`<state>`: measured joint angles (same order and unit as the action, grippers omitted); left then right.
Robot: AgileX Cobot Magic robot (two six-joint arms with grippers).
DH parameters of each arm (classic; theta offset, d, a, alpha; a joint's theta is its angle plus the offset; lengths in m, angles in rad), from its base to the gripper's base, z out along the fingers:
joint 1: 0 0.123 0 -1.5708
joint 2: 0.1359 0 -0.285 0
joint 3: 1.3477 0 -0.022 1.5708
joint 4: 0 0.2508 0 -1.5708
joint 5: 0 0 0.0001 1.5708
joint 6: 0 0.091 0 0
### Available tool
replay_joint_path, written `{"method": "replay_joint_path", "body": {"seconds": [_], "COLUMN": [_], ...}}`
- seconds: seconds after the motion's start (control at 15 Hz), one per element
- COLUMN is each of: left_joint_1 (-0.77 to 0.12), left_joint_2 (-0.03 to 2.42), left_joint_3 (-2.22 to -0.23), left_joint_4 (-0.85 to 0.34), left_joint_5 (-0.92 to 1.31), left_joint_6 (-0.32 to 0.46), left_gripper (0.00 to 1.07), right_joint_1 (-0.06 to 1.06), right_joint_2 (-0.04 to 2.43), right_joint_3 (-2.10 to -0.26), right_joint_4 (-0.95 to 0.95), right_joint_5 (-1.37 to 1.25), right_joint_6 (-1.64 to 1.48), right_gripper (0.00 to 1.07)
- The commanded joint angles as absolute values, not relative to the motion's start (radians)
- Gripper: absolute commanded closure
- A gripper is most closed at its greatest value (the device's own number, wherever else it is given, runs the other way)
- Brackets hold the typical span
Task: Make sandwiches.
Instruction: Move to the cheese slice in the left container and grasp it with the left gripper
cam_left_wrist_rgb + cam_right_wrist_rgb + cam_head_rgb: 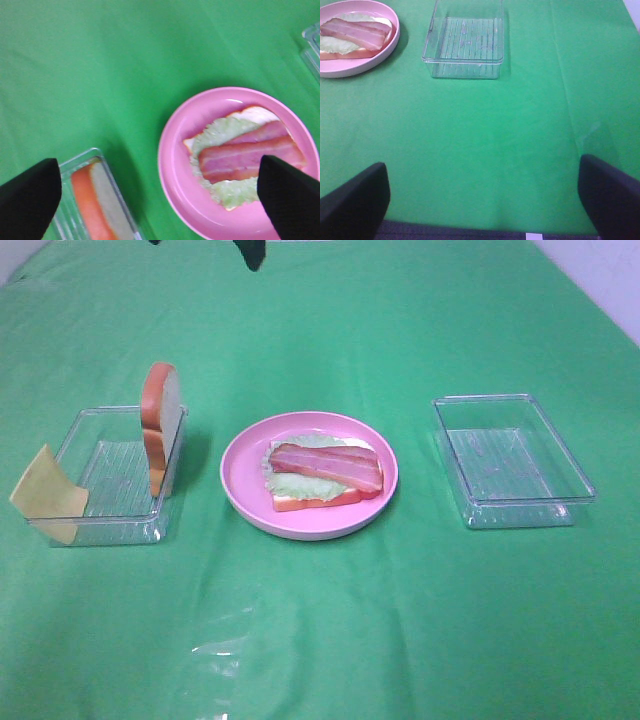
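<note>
Right up front, just a shiny wrinkle (218, 648) in the green cloth (420, 640). On the left, a pale yellow cheese square (47, 500) is propped on the near-left corner of the left tray (105, 530), half hanging outside. A bread slice (160, 425) stands on edge against that tray's right wall. In the middle, the pink plate (240, 480) carries the sandwich (320, 478): bottom bread (310, 503), lettuce (288, 484), bacon strips (325, 462) on top, with no cheese or lid yet. On the right, the right tray (515, 455) shows only its ribbed floor. The left gripper (157, 170) hangs above the gap between left tray and plate, jaws spread wide, gripping nothing. The right gripper (482, 170) gapes the same way over bare cloth, its tray farther off. Trouble spots, I'd say: a clumsy pinch could knock that cheese off the corner, the upright slice could topple, the light tray could skid, and the loose bacon could shift under a landing slice. The cloth looks creased and soft, and a pale wall (612, 280) shows at the far corners.
</note>
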<state>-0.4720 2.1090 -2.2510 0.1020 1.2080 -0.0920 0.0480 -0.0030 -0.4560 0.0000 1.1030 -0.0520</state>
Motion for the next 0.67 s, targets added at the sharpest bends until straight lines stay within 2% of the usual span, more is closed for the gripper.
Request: {"method": "replay_joint_path", "body": {"seconds": [0.07, 0.2, 0.33, 0.4, 0.6, 0.67], "left_joint_1": [-0.358, -0.262, -0.177, -0.161, -0.048, -0.039], "left_joint_2": [2.04, 1.967, 1.898, 1.889, 1.862, 1.862], "left_joint_3": [-2.207, -2.087, -1.92, -1.896, -1.625, -1.595], "left_joint_4": [0.015, -0.062, -0.083, -0.083, -0.109, -0.121], "left_joint_5": [1.318, 1.318, 1.318, 1.318, 1.24, 1.217], "left_joint_6": [-0.09, -0.073, -0.05, -0.045, -0.014, -0.009], "left_gripper": [0.06, 0.06, 0.06, 0.06, 0.06, 0.06], "right_joint_1": [0.048, 0.048, 0.048, 0.048, 0.048, 0.048], "right_joint_2": [-0.037, -0.037, -0.037, -0.037, -0.037, -0.037], "right_joint_3": [-0.452, -0.452, -0.452, -0.452, -0.452, -0.452], "right_joint_4": [0.0, 0.0, 0.0, 0.0, 0.0, 0.0], "right_joint_5": [1.096, 1.096, 1.096, 1.096, 1.096, 1.096], "right_joint_6": [-0.054, -0.053, -0.052, -0.052, -0.047, -0.047], "right_gripper": [0.09, 0.09, 0.09, 0.09, 0.09, 0.09]}}
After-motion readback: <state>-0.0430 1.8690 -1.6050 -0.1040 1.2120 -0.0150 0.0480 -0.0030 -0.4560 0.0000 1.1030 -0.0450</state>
